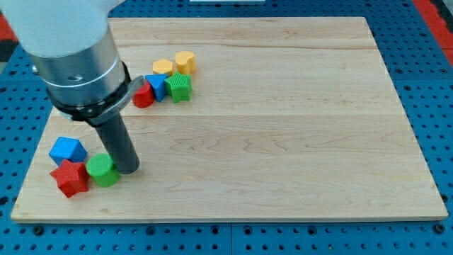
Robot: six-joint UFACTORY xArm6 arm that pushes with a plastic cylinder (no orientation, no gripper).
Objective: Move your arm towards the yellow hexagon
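The yellow hexagon (185, 61) sits near the view's top left, in a cluster with a yellow block (163, 68), a green star-like block (180, 87), a blue block (157, 85) and a red block (144, 95). My tip (128, 169) rests on the board at the lower left, touching the right side of a green cylinder (103, 171). The tip is far below and left of the yellow hexagon. A red star (70, 178) and a blue block (67, 150) lie just left of the green cylinder.
The wooden board (283, 127) lies on a blue perforated table (432, 85). The arm's large grey body (74, 57) hangs over the board's upper left and hides part of it.
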